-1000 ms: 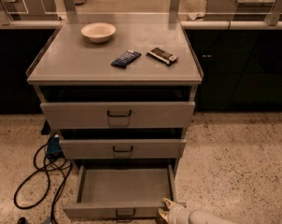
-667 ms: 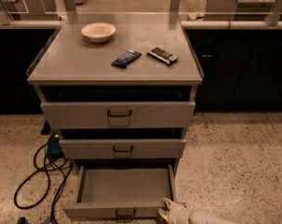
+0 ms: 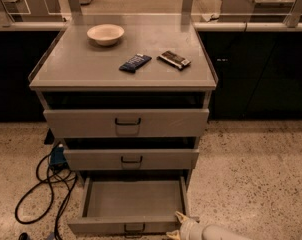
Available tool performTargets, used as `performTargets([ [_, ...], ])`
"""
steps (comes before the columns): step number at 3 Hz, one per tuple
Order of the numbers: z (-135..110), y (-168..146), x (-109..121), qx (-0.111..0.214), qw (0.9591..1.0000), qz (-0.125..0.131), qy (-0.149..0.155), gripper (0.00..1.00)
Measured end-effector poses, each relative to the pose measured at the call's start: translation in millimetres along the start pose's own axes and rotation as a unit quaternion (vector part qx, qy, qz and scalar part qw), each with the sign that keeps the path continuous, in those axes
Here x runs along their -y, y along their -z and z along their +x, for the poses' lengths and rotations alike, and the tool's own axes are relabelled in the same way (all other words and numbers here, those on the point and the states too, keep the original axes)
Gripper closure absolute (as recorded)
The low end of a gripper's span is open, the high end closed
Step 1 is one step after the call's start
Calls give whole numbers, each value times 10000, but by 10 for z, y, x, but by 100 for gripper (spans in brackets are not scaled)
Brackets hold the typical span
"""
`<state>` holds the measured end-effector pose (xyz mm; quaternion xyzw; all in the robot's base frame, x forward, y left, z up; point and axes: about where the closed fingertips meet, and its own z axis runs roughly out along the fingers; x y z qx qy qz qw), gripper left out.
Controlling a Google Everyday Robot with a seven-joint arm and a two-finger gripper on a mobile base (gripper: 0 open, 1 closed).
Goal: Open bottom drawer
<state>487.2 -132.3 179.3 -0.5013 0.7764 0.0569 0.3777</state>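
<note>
The grey cabinet [image 3: 126,79] has three drawers. The bottom drawer [image 3: 132,200] is pulled out towards me, showing its plain grey empty tray; its small dark handle [image 3: 134,228] shows at the frame's lower edge. The middle drawer [image 3: 131,159] and the tall top drawer [image 3: 127,122] stand slightly out. My gripper [image 3: 176,225] is at the bottom right, at the drawer front's right corner, with pale fingertips pointing left towards it. The white arm runs off to the lower right.
On the cabinet top lie a white bowl [image 3: 105,34], a dark blue snack bar [image 3: 135,62] and a brown packet [image 3: 174,59]. Black cables [image 3: 46,184] and a blue plug lie on the speckled floor left of the cabinet. Dark counters stand behind on both sides.
</note>
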Motion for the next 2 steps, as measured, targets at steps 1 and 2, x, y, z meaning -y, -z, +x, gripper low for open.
performTargets([
  [1, 0, 0, 0, 0, 10000, 0, 0, 0],
  [2, 0, 0, 0, 0, 10000, 0, 0, 0],
])
